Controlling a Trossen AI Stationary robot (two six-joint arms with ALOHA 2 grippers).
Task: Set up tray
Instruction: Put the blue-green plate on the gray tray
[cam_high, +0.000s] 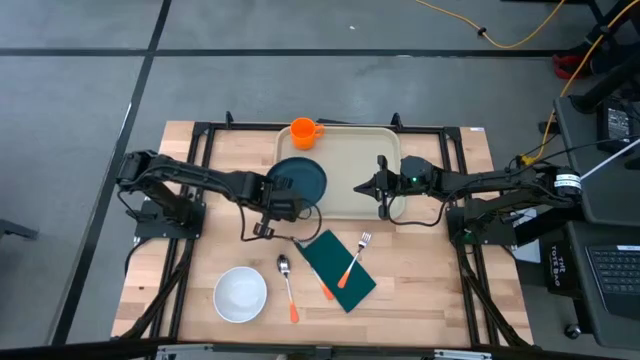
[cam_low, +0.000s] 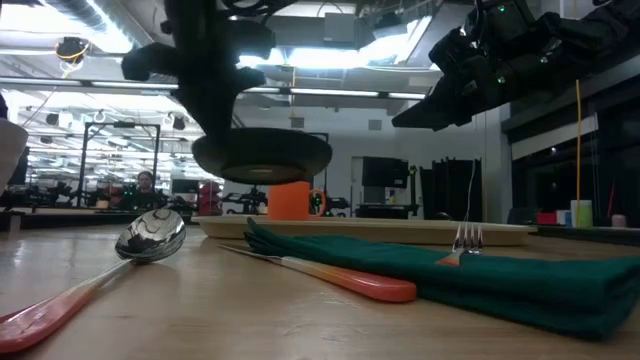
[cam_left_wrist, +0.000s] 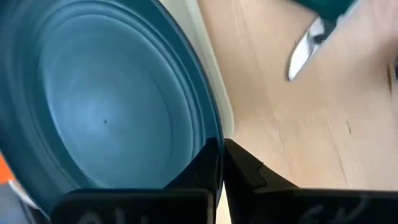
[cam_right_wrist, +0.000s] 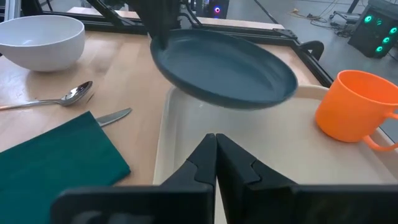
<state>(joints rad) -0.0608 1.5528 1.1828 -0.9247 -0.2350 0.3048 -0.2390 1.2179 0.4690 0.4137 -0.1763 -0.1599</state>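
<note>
- Left gripper (cam_high: 283, 200) pinches the dark teal plate's (cam_high: 298, 180) rim, holding it above the tray's (cam_high: 350, 160) nine o'clock edge.
- Right gripper (cam_high: 372, 187), fingers pressed together, holds nothing over the tray.

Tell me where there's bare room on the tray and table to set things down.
The tray is bare between the orange cup and the right gripper. Its left end is crowded: the left gripper holds the plate over it. The near right table corner, beyond the napkin, is bare.

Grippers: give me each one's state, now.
Left gripper: shut on the plate, held above the tray.
Right gripper: shut, empty, over the tray.
</note>
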